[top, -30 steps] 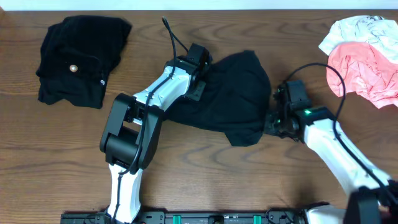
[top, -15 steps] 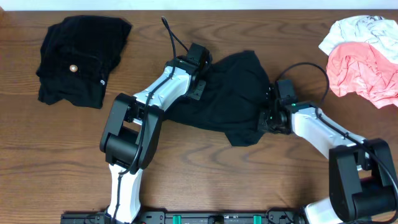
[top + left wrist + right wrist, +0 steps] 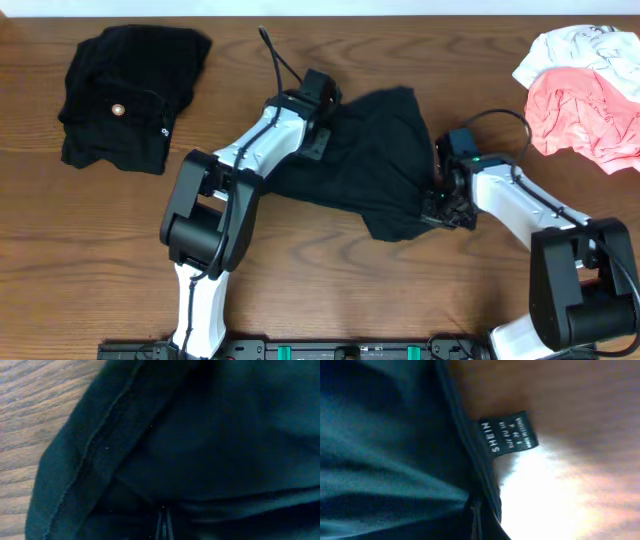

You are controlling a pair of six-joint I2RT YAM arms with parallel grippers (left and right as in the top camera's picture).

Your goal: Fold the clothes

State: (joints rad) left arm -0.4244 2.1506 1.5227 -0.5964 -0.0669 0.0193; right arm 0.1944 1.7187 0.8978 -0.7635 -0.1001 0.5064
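Clearly, the black shirt (image 3: 365, 160) lies crumpled at the middle of the desk (image 3: 330, 290) and is pinched on both sides: its left edge by the closed left gripper (image 3: 320, 128), its right hem, beside a sewn label (image 3: 509, 432), by the closed right gripper (image 3: 440, 208). A black piece with a pale button (image 3: 125, 95) is seen bundled at the far left corner, seemingly done. The shirt is judged mid-fold, and the pink garment (image 3: 585, 115) and white garment (image 3: 575, 45) at the far right corner are left unfolded.

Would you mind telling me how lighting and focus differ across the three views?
Overhead: even light, sharp, though the shirt is a near-featureless black. Left wrist: dim and close, the shirt fills most of the frame, only its hem seam reads. Right wrist: a blown-out glare patch on the table beside the label, whose print is legible.
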